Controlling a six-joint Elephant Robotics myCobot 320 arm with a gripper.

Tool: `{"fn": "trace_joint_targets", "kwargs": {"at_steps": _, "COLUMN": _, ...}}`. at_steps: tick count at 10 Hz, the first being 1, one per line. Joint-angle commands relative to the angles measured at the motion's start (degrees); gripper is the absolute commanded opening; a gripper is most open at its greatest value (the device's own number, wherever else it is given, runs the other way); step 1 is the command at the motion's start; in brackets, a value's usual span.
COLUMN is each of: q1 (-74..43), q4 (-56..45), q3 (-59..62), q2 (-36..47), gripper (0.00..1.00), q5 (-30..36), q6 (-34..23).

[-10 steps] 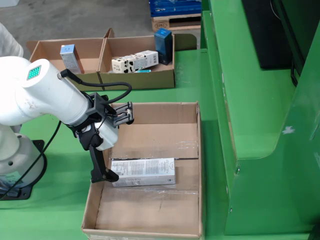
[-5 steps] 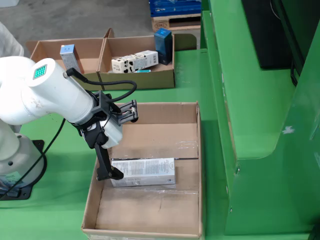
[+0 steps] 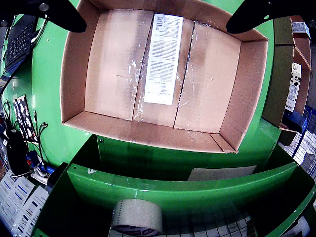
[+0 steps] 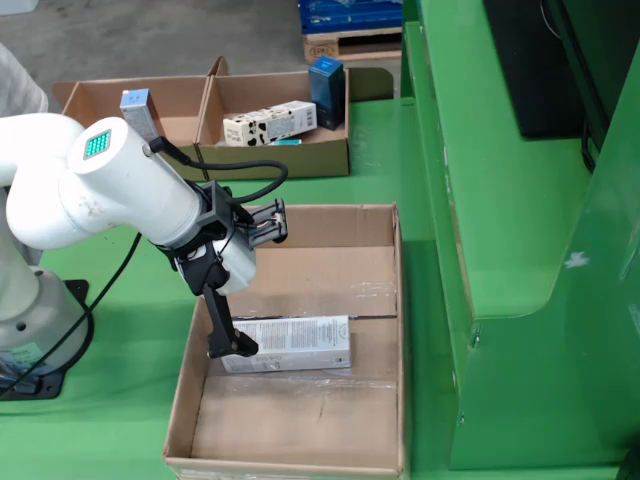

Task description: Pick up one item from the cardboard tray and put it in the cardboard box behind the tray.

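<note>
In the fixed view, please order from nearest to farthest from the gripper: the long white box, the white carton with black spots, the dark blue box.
1. Long white box, in the tray under the gripper.
2. White carton with black spots, lying in the rear box.
3. Dark blue box, standing at that box's right end.

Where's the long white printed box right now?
In the fixed view the long white printed box lies flat on the floor of the large cardboard tray, toward its left wall, with the open pincer above it.

White carton's (image 4: pixel 290 343) left end behind the fingers (image 4: pixel 228 340).
</note>
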Motion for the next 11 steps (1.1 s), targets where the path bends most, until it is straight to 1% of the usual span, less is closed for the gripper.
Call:
{"fn": "trace_joint_targets", "kwargs": {"at_steps": 1, "q1": 0.19, "q4": 1.04, "q3": 5.15, "q2": -3.10, "gripper": 1.00, "q5": 0.62, "q6": -0.08}}
{"fn": "trace_joint_targets", "kwargs": {"at_steps": 6, "q1": 0.33, "q4": 2.99, "q3": 4.75, "q2": -4.79, "gripper": 1.00, "q5": 1.06, "q6": 0.14}}
{"fn": "trace_joint_targets", "kwargs": {"at_steps": 7, "q1": 0.26, "q4": 5.41, "q3": 3.03, "q2": -5.61, "gripper": 1.00, "q5": 1.04, "q6": -0.22}}
{"fn": "trace_joint_targets", "kwargs": {"at_steps": 10, "q1": 0.16, "q4": 6.37, "q3": 2.39, "q2": -5.99, "gripper": 1.00, "q5": 1.18, "q6": -0.46}}
{"fn": "trace_joint_targets", "kwargs": {"at_steps": 11, "q1": 0.20, "q4": 8.44, "q3": 0.76, "q2": -6.79, "gripper": 1.00, "q5": 1.39, "q6": -0.31}}
